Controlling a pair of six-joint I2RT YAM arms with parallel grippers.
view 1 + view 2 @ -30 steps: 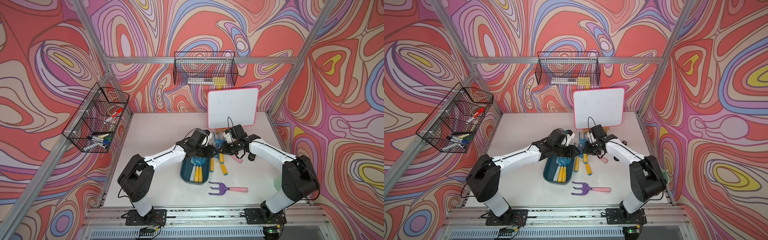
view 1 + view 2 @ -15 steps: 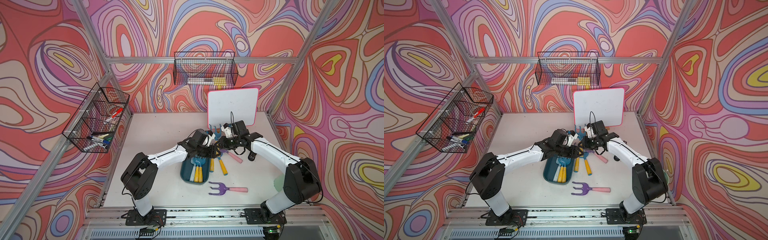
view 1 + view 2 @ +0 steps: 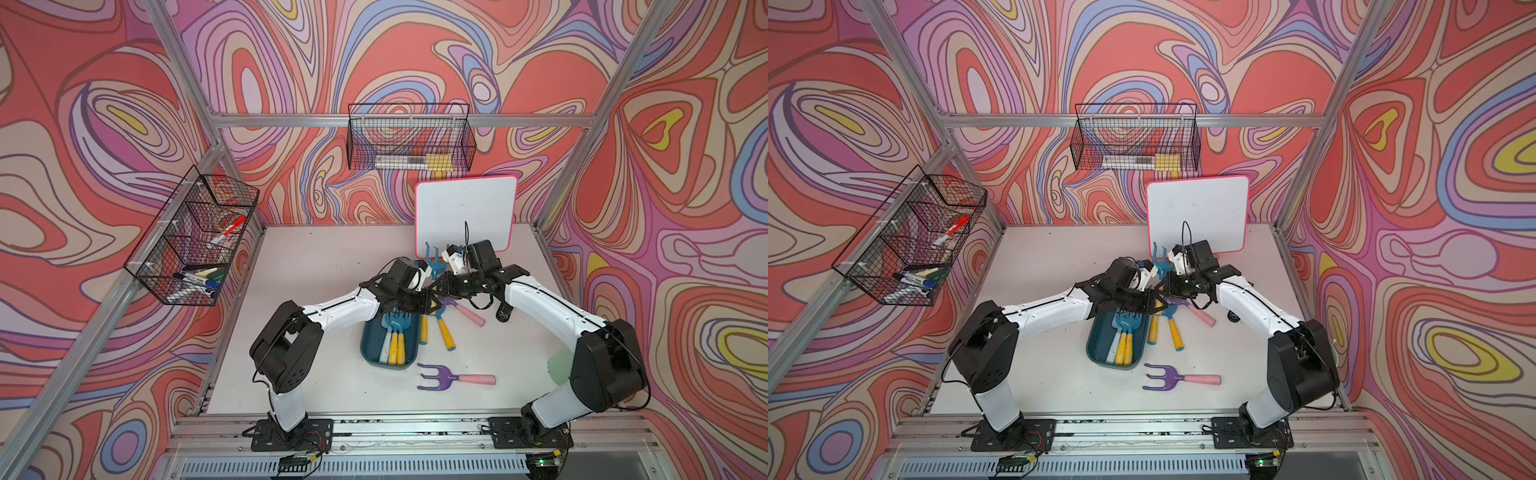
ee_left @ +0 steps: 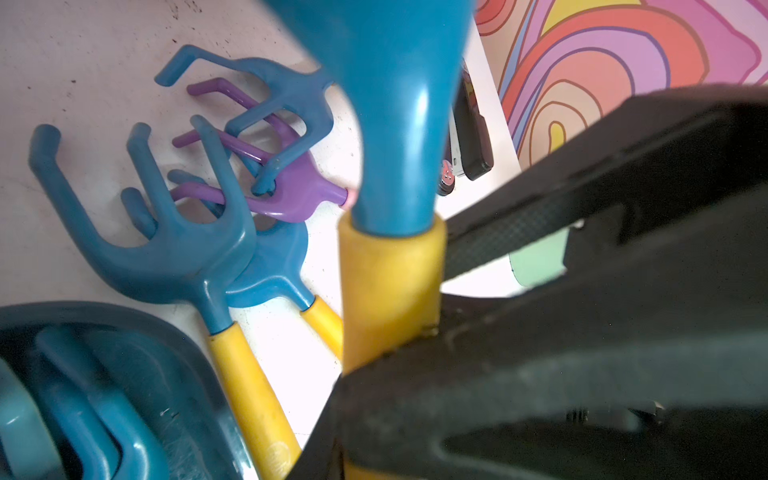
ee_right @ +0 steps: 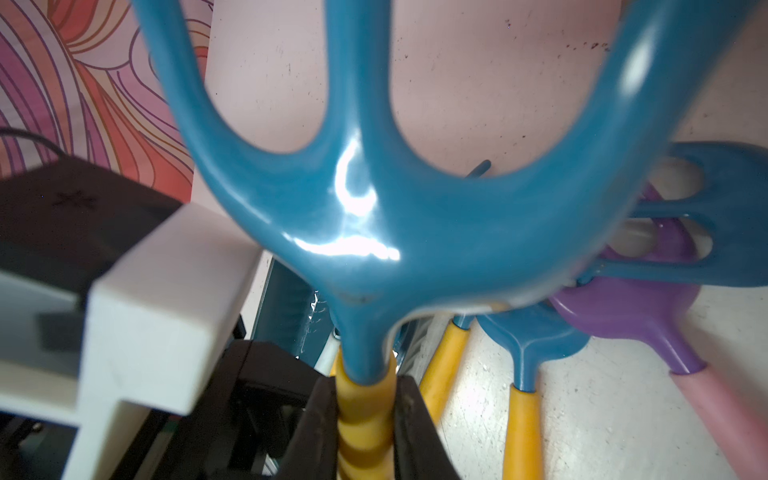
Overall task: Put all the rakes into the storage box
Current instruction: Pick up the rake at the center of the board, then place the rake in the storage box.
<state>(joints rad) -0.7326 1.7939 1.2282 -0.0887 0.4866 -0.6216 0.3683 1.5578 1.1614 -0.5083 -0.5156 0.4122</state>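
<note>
The rake (image 3: 432, 259) has blue prongs (image 5: 374, 208) and a yellow handle (image 4: 390, 291). It stands upright above the table, prongs up, in front of the whiteboard. My right gripper (image 3: 437, 286) (image 5: 365, 386) is shut on the handle just below the blue neck. My left gripper (image 3: 431, 301) meets it from the other side, lower on the same handle. Its jaws are mostly hidden behind the right gripper's black fingers, with one dark finger lying against the yellow. The storage box (image 3: 368, 353) (image 3: 1094, 353), a dark teal tray, lies just in front of both grippers.
Several toy tools (image 3: 395, 336) lie in the tray. Two blue rakes with yellow handles (image 3: 440, 328) and a purple one with a pink handle (image 3: 467, 311) lie beside it. Another purple rake (image 3: 457, 379) lies nearer the front. Whiteboard (image 3: 465, 216) at the back; wire baskets (image 3: 195, 237) (image 3: 411, 137) on the walls.
My right gripper has lifted the rake up and back, off the pile, into an upright pose. My left gripper has come in against the handle and its jaws have narrowed.
</note>
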